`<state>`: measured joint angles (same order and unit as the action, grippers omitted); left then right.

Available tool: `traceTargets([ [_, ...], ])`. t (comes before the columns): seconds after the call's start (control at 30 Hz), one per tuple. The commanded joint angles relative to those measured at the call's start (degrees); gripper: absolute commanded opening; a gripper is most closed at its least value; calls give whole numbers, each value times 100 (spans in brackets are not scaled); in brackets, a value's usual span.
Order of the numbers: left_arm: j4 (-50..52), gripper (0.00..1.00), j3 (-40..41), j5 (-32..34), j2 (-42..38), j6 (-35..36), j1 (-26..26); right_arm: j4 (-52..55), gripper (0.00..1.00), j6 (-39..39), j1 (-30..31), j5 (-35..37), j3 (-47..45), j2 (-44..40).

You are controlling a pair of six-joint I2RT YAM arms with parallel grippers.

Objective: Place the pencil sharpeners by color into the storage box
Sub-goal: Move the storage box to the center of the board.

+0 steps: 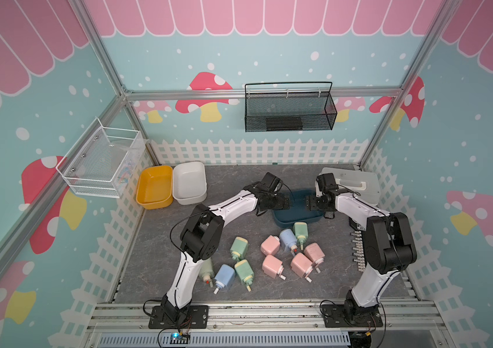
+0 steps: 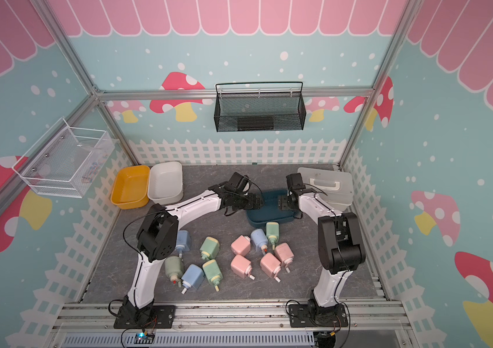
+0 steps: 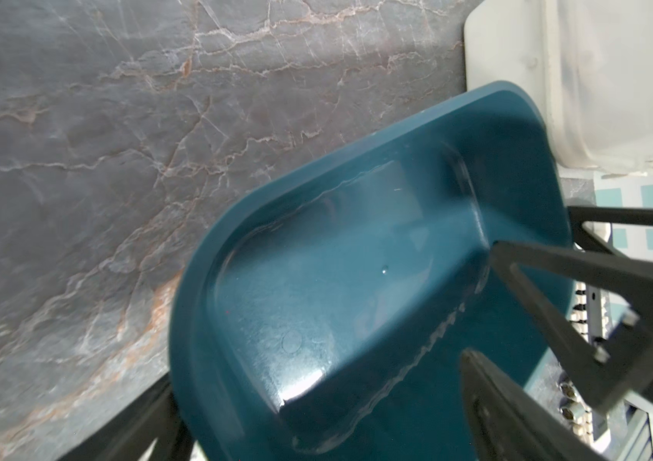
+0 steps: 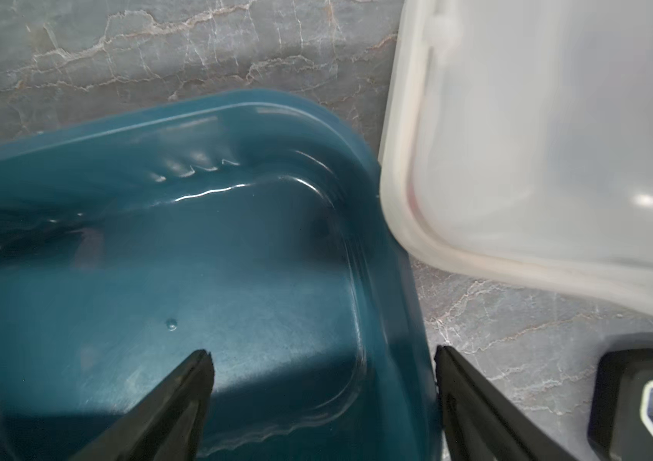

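Straddling teal bin (image 4: 197, 119) wall, right hand (image 4: 322, 371) gapes.

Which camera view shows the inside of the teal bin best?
The left wrist view: the teal bin is large there, with its bare floor and much of its rim. The right wrist view shows only one end of the bin, close up. In both top views the two arms hide much of it.

No legible text, label, brand or number appears on anything.
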<state>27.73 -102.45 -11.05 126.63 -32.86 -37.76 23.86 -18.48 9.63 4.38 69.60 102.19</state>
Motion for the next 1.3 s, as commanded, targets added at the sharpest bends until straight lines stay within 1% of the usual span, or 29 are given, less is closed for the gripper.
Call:
traceTargets([
  [0.0, 31, 99, -294, -222, 202, -69, 39, 13, 84, -32, -8, -367, -241, -246],
  [0.13, 66, 99, -454, -212, 307, -67, 40, -118, 81, -67, -9, -583, -443, -488],
  [0.27, 175, 99, -613, -213, 413, -29, 40, -117, 82, -67, -5, -513, -489, -581],
  [0.4, 322, 99, -653, -71, 417, 50, 57, -155, 83, -120, -6, -531, -556, -686],
  [0.5, 440, 99, -566, 147, 264, 169, 154, -163, 87, -165, -10, -483, -605, -819],
  [0.63, 457, 99, -61, 423, -392, 447, 385, -229, 94, -77, -10, -439, -715, -1135],
  [0.7, 478, 99, 327, 706, -859, 659, 543, -367, 99, -40, -6, -474, -826, -1368],
  [0.83, 522, 99, 1054, 1025, -1640, 879, 1052, -542, 99, 16, -6, -789, -922, -1689],
  [0.93, 594, 99, 1448, 1390, -2059, 977, 1588, -683, 99, -38, -6, -980, -984, -1946],
  [1.0, 744, 99, 1545, 1522, -2150, 1004, 1998, -1281, 99, -21, -6, -1391, -1307, -2194],
  [1.07, 1032, 99, 1427, 1677, -2093, 911, 2314, -2090, 99, -84, -6, -1718, -1702, -2426],
  [1.13, 1127, 99, 1350, 1731, -2025, 930, 2554, -2708, 99, -313, -6, -1638, -2034, -2604],
  [1.2, 1159, 99, 1211, 1931, -1886, 1036, 2711, -2888, 99, -500, -8, -1500, -2127, -2693],
  [1.27, 1365, 99, 884, 2077, -1623, 1141, 2827, -2645, 99, -548, -7, -1518, -1990, -2687],
])
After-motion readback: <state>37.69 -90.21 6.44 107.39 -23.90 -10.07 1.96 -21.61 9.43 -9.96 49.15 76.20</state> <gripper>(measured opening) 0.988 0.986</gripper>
